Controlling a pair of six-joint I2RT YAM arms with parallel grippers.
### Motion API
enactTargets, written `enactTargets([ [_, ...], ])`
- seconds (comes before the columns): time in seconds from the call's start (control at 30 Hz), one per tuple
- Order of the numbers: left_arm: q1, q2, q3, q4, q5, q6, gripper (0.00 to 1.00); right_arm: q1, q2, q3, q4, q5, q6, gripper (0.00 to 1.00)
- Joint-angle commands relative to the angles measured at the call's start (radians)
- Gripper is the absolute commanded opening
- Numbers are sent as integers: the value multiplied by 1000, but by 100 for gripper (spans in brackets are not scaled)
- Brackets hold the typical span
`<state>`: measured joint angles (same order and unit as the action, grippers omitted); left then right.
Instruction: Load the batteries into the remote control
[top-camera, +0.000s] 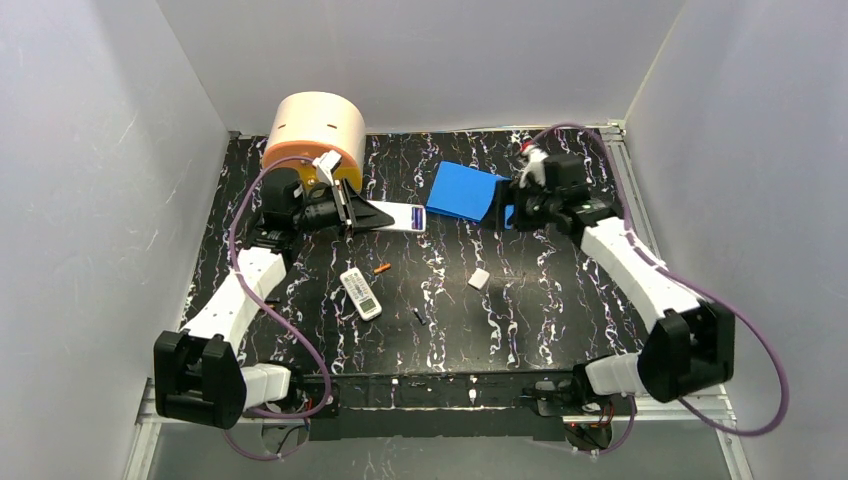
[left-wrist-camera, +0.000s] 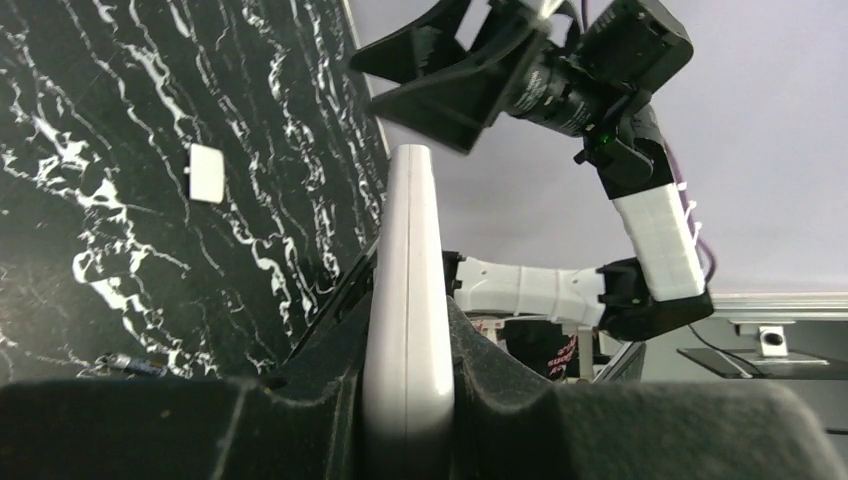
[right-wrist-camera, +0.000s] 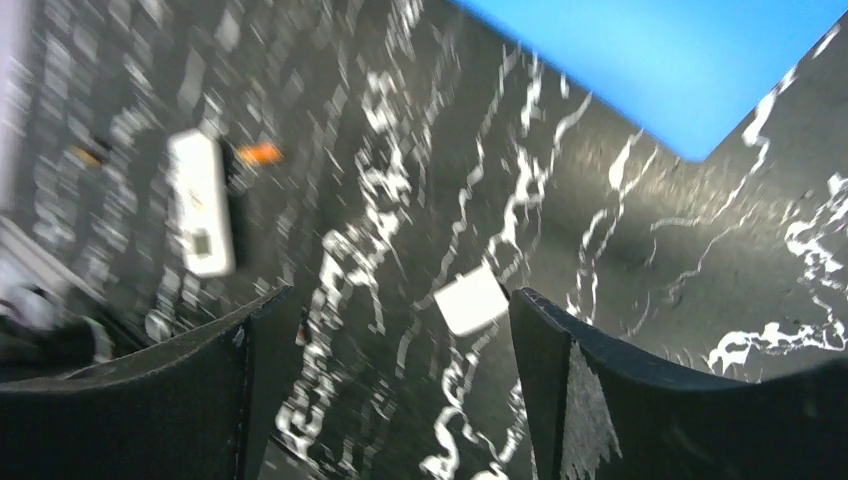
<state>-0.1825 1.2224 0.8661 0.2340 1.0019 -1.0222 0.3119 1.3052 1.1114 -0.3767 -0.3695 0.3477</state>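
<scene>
From above, the left gripper reaches toward the far-left part of the worktop. Its fingers are clamped on one end of a white remote, just in front of a cream-and-orange cylinder at the far edge. The right gripper sits beside a blue sheet near the middle of the far edge. Around the worktop's centre lie a second remote, an orange battery just beside its far end, a dark battery closer to the near edge, and a small white cover (well apart from both remotes).

In the left wrist view, the white remote stands edge-on, pinched between the left gripper's black fingers. The right gripper hangs past its tip, spread wide and not touching it. The white cover and the dark battery lie on the worktop.

The right wrist view is blurred. The right gripper's fingers stand wide with nothing between them. Beneath them are the white cover, the second remote, the orange battery and a corner of the blue sheet.
</scene>
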Motion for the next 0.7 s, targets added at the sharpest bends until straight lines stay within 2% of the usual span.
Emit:
enactTargets([
  [0.0,3,24,127,-378,39,311,0,173,78,-39,-155,197,-355,86],
  [0.1,3,54,201,-588,45,457,0,296,147,-53,-177,303,-503,87],
  [0.23,3,97,251,-692,94,555,0,364,205,-56,-163,349,-639,86],
  [0.67,14,169,288,-720,100,584,0,375,391,-51,-127,355,-750,82],
])
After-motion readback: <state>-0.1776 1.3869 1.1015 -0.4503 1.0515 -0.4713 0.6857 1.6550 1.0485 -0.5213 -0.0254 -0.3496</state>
